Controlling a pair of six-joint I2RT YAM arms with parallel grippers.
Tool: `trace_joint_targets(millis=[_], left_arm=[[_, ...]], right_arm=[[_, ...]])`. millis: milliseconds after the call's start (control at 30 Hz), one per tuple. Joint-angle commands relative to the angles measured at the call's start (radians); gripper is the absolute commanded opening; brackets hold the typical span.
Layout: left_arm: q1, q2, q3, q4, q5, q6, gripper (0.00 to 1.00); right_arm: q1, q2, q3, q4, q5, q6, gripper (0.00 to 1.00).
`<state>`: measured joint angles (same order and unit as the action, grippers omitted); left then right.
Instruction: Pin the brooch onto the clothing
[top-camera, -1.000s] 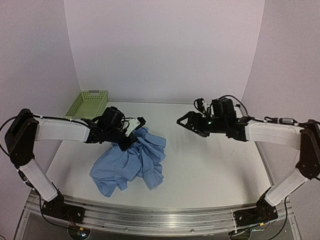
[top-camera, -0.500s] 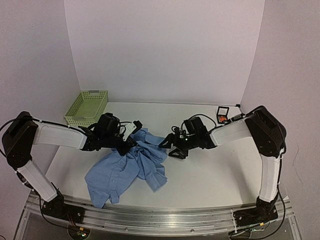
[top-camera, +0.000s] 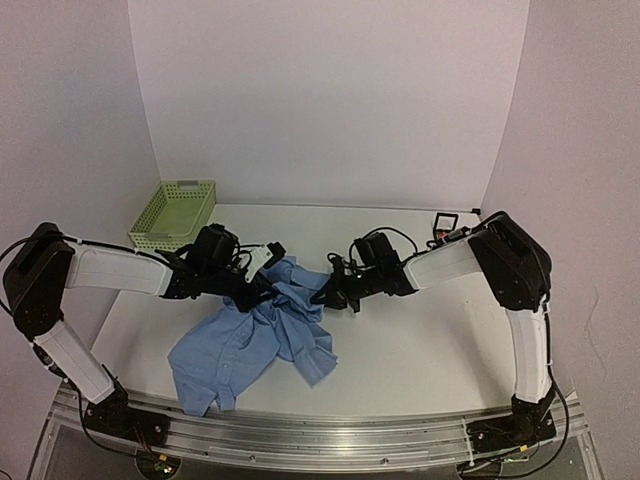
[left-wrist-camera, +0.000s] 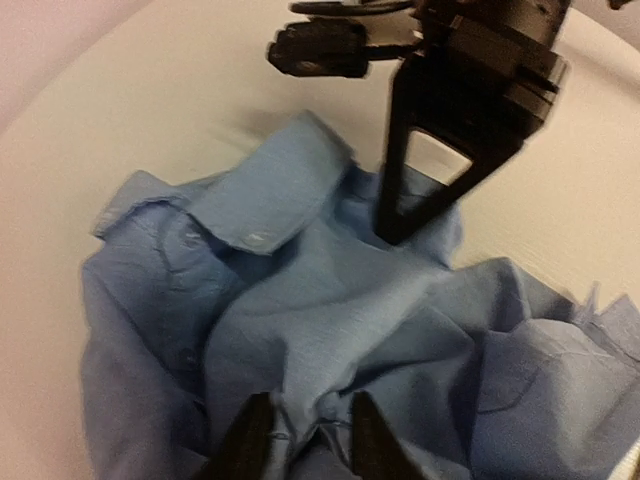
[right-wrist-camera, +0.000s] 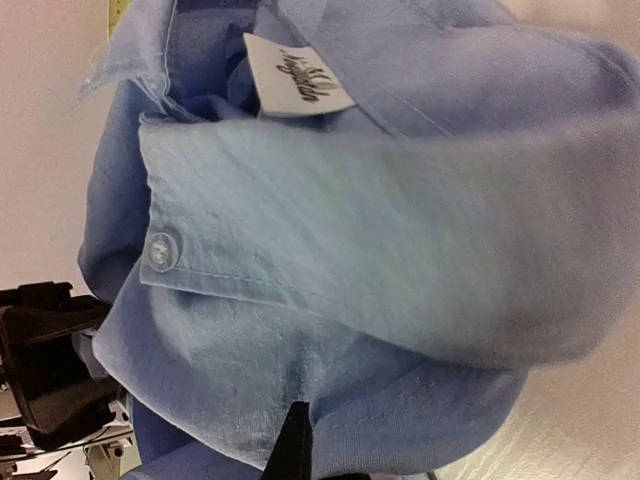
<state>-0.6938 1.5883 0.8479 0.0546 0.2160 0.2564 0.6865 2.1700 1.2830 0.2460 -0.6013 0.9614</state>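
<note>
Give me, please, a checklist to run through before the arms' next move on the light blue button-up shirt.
1. Light blue long-sleeved button-up shirt spread flat: not ok, it is crumpled.
2. Shirt collar exposed: ok, a button shows.
3. Right gripper shut: ok, tips at the cloth. Whether it pinches cloth: cannot tell.
4. Left gripper gripping: cannot tell, cloth is bunched between parted fingers.
5. Tiny orange-red brooch in a gripper: no, it is at the back right of the table.
6. Pale green plastic basket apart from both arms: ok.
</note>
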Motion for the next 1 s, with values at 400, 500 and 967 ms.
trace_joint_targets(millis=[400, 500, 967], left_arm=[[0.312, 0.319, 0.724, -0.554, 0.502, 0.100, 0.81], [0.301, 0.443, 0.824, -0.590, 0.496, 0.147, 0.84], [0.212, 0.841, 1.253, -0.789, 0.430, 0.315, 0.76]], right_arm=[[0.011, -0.146, 0.123, -0.712, 0.305, -0.689, 0.00], [0.011, -0.129, 0.166, -0.712, 0.300, -0.713, 0.00], [0.011, -0.124, 0.207, -0.709, 0.374, -0.730, 0.00]])
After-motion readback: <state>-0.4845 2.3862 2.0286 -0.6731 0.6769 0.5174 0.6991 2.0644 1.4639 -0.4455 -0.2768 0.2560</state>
